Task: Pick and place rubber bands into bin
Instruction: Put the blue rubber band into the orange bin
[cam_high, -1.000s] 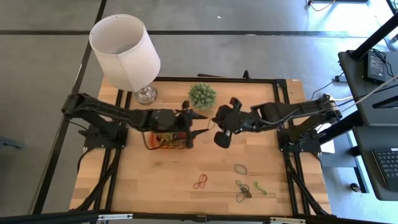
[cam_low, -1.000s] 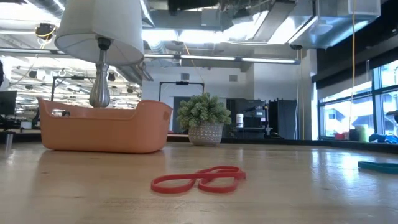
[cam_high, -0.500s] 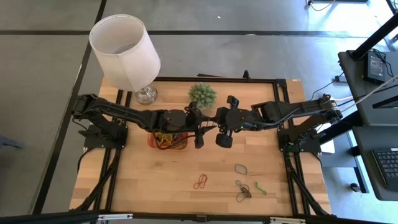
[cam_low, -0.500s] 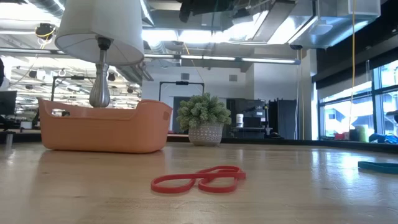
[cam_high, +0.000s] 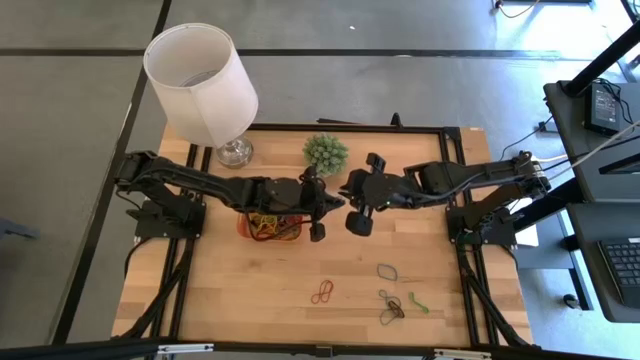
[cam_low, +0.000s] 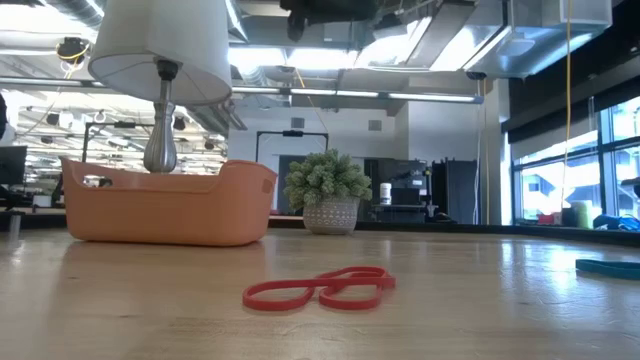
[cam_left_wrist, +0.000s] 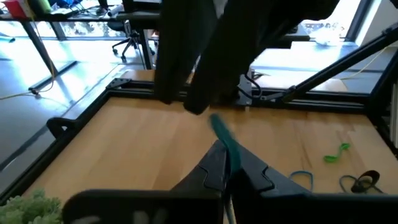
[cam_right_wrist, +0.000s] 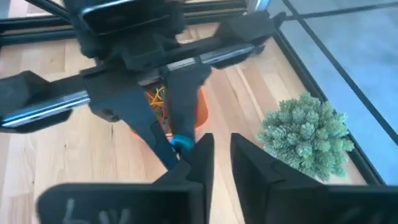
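Both arms are meeting up in the middle of the worktop (cam_high: 250, 290), high above it, pretty much nose to nose. The left gripper (cam_left_wrist: 227, 163) has its jaws pinched together on a teal rubber band (cam_left_wrist: 225, 138), which sticks out from between the tips toward the other arm. From the right wrist view you can see that same band as a little blue-green bit at the left arm's fingertips, right in front of the right gripper (cam_right_wrist: 214, 152). The right gripper's jaws are a little apart, with a gap between them and nothing in it as far as I can tell.

The orange bin (cam_high: 270, 226) sits under the left arm, just in front of the lamp (cam_high: 200, 75) and beside the small potted plant (cam_high: 326, 153). There's already a tangle of yellow, red and green bands in it. From the low view the bin (cam_low: 165, 205) is at the back left with the lamp stem behind it.

Loose ones on the worktop near the front edge, well apart from the bin: a red rubber band (cam_high: 322, 292) twisted into a figure-eight, a dark loop (cam_high: 387, 271), a green one (cam_high: 417, 302) and a dark clump (cam_high: 391, 312) just beside it.
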